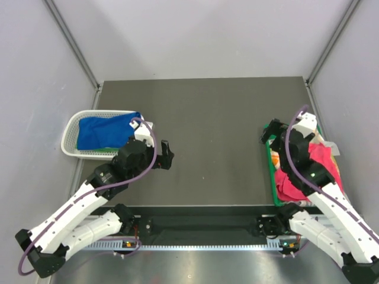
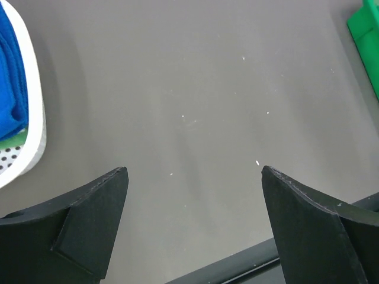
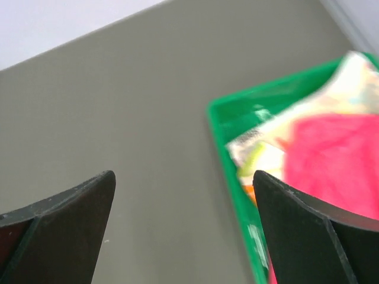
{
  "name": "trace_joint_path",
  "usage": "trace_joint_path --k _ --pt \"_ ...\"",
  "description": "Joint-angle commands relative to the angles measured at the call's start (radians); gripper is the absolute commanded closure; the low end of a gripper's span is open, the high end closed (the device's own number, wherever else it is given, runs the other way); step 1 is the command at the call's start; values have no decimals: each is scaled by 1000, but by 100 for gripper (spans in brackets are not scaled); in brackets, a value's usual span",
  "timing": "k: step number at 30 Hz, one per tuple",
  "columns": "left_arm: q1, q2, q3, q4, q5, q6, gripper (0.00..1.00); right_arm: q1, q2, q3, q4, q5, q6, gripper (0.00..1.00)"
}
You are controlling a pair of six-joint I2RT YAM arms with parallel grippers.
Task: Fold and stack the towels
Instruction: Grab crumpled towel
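Evidently already under way: a folded stack lies in the white basket.
White basket [image 1: 71,133], left of the empty, wide-open left gripper [image 1: 166,155], holds the blue towel [image 1: 103,131]; green tray [image 1: 273,177], just right of the empty, wide-open right gripper [image 1: 271,131], holds the crumpled pink-red towel [image 1: 290,184], apparently still unfolded.

The middle of the table [image 1: 219,118] is left bare, so a wide lane is offered from 6 to 12 o'clock. At 9 o'clock the way is blocked by the basket [image 1: 70,139], which is filled by a blue towel [image 1: 100,131]. At 3 o'clock the tray [image 1: 273,177] is heaped with a pink towel [image 1: 323,157]. Its inner rim seems to be overhung by the right gripper [image 1: 269,131], though that view is blurred. The left gripper [image 1: 167,155], jaws spread, is held over bare table near the basket. Walls [image 1: 35,71] are set close at 9, 12 and 3 o'clock.
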Motion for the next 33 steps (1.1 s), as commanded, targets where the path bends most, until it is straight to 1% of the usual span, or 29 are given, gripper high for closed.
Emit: trace_joint_path --k 1,4,6,7,10,15,16,20,25,29,32,33 --pt "-3 8 -10 -6 -10 -42 1 -4 51 118 -347 197 154 0" --pt "-3 12 -10 -6 4 -40 1 -35 97 117 -382 198 164 0" --pt "-3 15 -10 -7 16 -39 1 -102 147 118 -395 201 174 0" --pt "-3 16 -10 -9 18 -39 1 -163 176 121 -410 175 181 0" --pt "-3 18 -10 -7 26 -39 1 -269 195 111 -416 140 207 0" --pt "-3 24 -11 -2 50 -37 1 -392 230 60 -393 140 256 0" --pt "-3 27 -11 -4 52 -37 1 -436 244 55 -389 117 267 0" --pt "-3 28 -11 -4 55 -31 1 -534 344 25 -352 86 312 0" --pt "-3 24 -11 -10 61 -28 1 -622 426 -40 -274 89 376 0" --pt "-3 21 -18 -13 62 -25 1 -665 459 -77 -227 85 401 0" --pt "-3 24 -21 -19 62 -23 1 -670 462 -98 -203 99 404 9" --pt "-3 24 -24 -18 62 -23 1 -671 459 -101 -192 97 398 18"
